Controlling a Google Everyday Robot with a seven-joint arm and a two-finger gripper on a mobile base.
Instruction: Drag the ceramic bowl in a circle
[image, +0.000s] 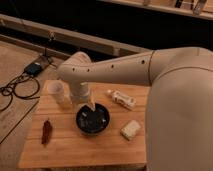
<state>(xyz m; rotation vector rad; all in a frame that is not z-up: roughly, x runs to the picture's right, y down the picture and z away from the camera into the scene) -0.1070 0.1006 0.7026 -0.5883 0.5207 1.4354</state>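
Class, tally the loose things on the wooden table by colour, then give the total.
White or pale: 3 (cup, bottle, block)
Black: 1 (bowl)
Reddish-brown: 1 (strip)
Total: 5
The claw, not counted, is well above the bowl's far rim.

1. The gripper (93, 106) hangs over the far rim of the ceramic bowl (93, 122), mid-counter (75, 150).
2. Far left stands a white cup (56, 90); far right lies a white bottle (121, 99).
3. A pale block (131, 129) crowds the near right.
4. Open board lies near and left, up to a dark red object (46, 132).
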